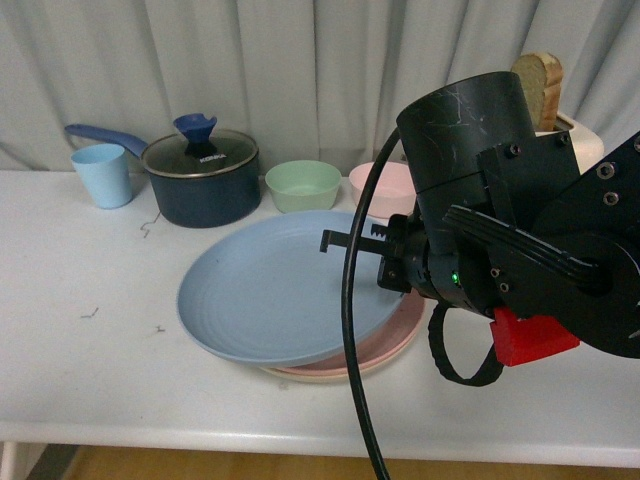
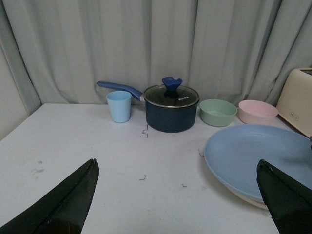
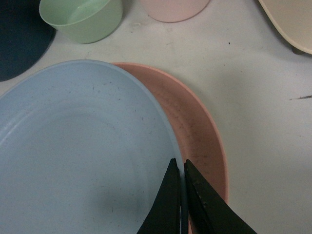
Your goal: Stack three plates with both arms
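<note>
The blue plate (image 1: 280,290) lies on top of the pink plate (image 1: 405,335) near the middle of the table (image 1: 90,350), shifted towards the left so that a crescent of pink shows along its right edge. In the left wrist view a pale cream rim (image 2: 246,199) also peeks out from under the blue plate's near edge.

The right hand (image 3: 179,168) is at the right rim of the blue plate. Its two fingers (image 3: 168,200) are drawn almost together, with the thin edge of the blue plate caught between them, one finger over the blue surface and the other over the pink plate. The right arm (image 1: 520,240) fills the right side of the front view, just above the stack.

The left hand (image 2: 176,163) has its fingers spread wide and grips nothing. It is held over bare table, with the stack of plates off to its right and well apart from it.

Along the back of the table stand a blue cup (image 1: 102,175), a dark lidded pot (image 1: 200,180), a green bowl (image 1: 303,185), a pink bowl (image 1: 385,188) and a toaster (image 1: 575,135) with bread (image 1: 540,85) in it.
</note>
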Robot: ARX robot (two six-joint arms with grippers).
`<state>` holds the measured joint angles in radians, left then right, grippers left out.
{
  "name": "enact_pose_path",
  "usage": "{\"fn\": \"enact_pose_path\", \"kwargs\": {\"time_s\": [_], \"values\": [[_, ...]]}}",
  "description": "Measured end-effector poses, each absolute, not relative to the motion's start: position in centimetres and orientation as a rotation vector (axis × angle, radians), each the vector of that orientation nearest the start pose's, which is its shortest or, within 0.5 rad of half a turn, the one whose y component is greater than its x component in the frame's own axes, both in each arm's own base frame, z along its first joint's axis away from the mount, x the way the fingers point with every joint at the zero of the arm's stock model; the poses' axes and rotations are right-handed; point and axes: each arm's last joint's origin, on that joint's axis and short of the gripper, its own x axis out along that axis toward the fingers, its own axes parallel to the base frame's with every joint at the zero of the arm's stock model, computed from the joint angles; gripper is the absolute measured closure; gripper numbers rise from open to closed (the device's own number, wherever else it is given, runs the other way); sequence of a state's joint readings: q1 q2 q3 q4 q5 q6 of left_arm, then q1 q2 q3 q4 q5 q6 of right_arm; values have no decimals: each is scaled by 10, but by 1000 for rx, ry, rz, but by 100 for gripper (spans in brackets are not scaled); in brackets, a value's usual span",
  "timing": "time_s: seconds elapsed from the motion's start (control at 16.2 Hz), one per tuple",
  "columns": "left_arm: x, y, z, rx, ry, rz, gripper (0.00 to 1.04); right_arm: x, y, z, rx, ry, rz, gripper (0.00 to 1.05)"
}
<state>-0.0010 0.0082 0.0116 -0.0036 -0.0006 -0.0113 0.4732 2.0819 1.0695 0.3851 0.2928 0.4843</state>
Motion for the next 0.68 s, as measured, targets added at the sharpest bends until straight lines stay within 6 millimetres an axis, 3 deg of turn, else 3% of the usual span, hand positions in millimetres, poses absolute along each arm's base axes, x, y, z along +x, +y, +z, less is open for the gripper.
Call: {"fn": "enact_pose_path", "kwargs": {"time_s": [0.55,0.68], "values": [[98,0,166,-11,0,-1,7,384,163,80,212,633,-52,102],[98,0,167,-11,0,0,7,382,166,80,236,667,11,83]]}}
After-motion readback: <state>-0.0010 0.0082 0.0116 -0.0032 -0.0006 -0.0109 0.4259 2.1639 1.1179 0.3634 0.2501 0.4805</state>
